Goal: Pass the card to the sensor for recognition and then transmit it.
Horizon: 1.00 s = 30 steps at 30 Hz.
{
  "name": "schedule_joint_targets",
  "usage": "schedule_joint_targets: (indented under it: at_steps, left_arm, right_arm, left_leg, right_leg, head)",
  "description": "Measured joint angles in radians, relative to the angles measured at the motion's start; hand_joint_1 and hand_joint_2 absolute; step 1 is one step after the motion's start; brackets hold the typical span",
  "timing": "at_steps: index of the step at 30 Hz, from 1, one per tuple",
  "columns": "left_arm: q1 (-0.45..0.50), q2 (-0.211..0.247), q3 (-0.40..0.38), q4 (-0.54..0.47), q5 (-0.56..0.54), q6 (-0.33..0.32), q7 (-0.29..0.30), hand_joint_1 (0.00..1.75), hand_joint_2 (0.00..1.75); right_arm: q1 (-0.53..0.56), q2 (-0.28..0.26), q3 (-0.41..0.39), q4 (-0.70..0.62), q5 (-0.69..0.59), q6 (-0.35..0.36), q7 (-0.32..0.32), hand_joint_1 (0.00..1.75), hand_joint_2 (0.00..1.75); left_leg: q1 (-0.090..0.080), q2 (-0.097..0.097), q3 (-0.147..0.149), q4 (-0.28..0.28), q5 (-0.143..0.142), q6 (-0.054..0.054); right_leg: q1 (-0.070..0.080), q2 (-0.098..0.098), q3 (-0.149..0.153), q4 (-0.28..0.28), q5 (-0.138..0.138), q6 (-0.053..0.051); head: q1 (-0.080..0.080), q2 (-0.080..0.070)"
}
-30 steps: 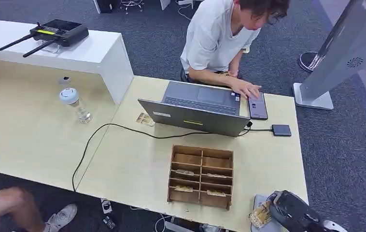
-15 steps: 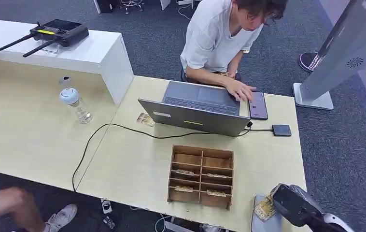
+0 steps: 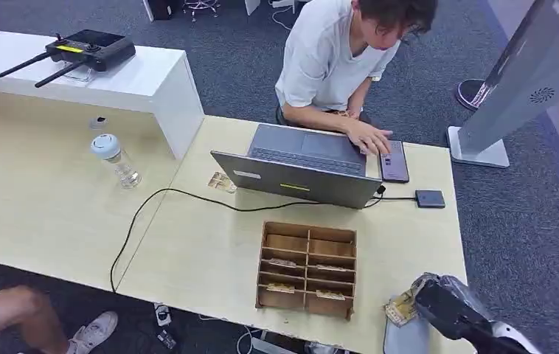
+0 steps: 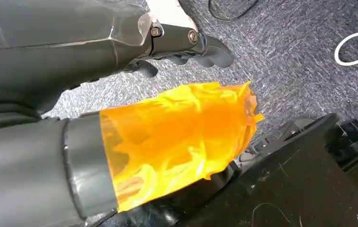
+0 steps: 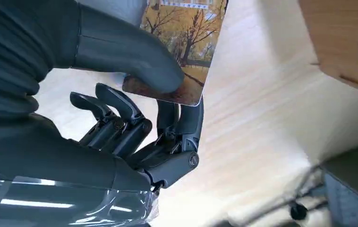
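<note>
My right hand (image 3: pixel 446 306) sits at about 5 o'clock in my head view, at the near right corner of the light wooden table (image 3: pixel 210 251). It pinches the card (image 3: pixel 400 308), a small card printed with autumn trees: in my right wrist view the thick thumb (image 5: pixel 134 56) presses on the printed face of the card (image 5: pixel 186 42) while darker fingers (image 5: pixel 186 123) back it from the other side, and the remaining fingers curl beside them. The card juts from the hand toward 9 o'clock, above the table's near edge and over a grey pad (image 3: pixel 403 341) that lies at that corner.

At 9 o'clock from the card, near it, stands the wooden compartment box (image 3: pixel 307 268), with several cards lying in its slots. Beyond the box, toward 12 o'clock, an open grey laptop (image 3: pixel 302 164) faces a person in a white shirt (image 3: pixel 328 55), whose hand rests by a phone (image 3: pixel 393 161). At 2 o'clock from the box lies a small dark square sensor (image 3: pixel 430 198), cabled to the laptop and well apart from the card.

My left hand (image 4: pixel 186 40) shows in my left wrist view above grey carpet, its dark fingers open and holding nothing, beside an orange translucent cover (image 4: pixel 177 137).

A water bottle (image 3: pixel 116 159) stands at 10 o'clock on the table.
</note>
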Motion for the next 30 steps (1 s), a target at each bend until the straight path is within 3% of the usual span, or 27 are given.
schedule_joint_targets:
  at_steps: [5,20,30]
  left_arm:
    - [0.0,-0.001,0.0,0.0,0.01,0.001,-0.005,0.0,0.0]
    - [0.0,-0.005,0.0,0.0,0.019,0.001,-0.012,0.0,0.0]
    - [-0.012,-0.005,0.0,0.0,0.0,-0.013,0.002,0.0,0.0]
  right_arm:
    - [-0.01,0.05,0.0,-0.039,0.111,-0.073,-0.046,1.75,1.75]
    - [-0.073,0.201,-0.018,-0.213,0.411,-0.286,-0.102,1.75,1.75]
    - [-0.18,0.263,-0.016,-0.23,0.497,-0.33,-0.107,1.75,1.75]
  left_leg:
    - [0.0,0.0,0.0,0.0,0.0,0.0]
    - [0.0,0.0,0.0,0.0,0.001,0.0]
    - [0.0,0.0,0.0,0.0,0.002,0.0]
  right_leg:
    - [0.0,0.0,0.0,0.0,0.0,0.0]
    - [0.0,0.0,0.0,0.0,0.0,0.0]
    - [0.0,0.0,0.0,0.0,0.001,0.0]
  head:
    - [0.0,0.0]
    - [0.0,0.0]
    - [0.0,0.0]
